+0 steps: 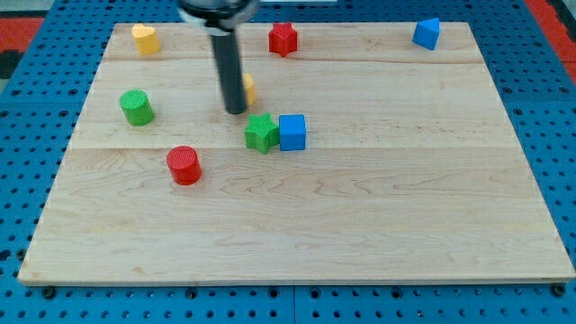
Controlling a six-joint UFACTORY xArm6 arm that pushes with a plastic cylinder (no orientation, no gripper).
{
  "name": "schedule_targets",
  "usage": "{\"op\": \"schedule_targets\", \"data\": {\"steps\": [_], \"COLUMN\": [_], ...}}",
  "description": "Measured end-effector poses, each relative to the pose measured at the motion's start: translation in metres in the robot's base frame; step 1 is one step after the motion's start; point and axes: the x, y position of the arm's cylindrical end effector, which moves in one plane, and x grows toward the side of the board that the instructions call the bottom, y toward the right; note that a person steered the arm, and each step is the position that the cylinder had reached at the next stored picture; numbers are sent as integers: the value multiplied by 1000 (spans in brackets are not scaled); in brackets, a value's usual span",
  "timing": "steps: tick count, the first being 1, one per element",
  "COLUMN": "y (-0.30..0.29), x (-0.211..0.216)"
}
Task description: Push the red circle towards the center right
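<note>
Here, the red circle (184,165) sits on the wooden board (378,225), left of centre and slightly below the middle line. My tip (236,110) is up and to the view's right of it, near but clearly apart, touching nothing red. I have no jaws to open or close; the rod ends plain and holds nothing.

Right behind the rod, a yellow block (248,89) peeks out on the view's right side; mostly hidden, shape unclear, and whether my tip touches it I cannot tell.

Just below and to the right of my tip: a green star-like block (261,133), with a blue cube (292,131) touching its right side. Both lie to the right of the red circle, a little higher.

Green cylinder (137,107) stands up and to the left of the red circle, near the board's left edge.

Along the top edge: yellow heart-like block (145,39) at left, red star-like block (283,39) about centre, blue block (427,33) at far right, shape roughly wedge-like.

Blue pegboard (27,180) surrounds the board.
</note>
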Motion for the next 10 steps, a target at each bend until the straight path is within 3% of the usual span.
{"op": "schedule_targets", "data": {"steps": [1,3,4,5,6,8,9,10], "y": [1,-117,-102,7,-22,-42,-29,76], "x": [42,57,117,128,134,34,22,17]}}
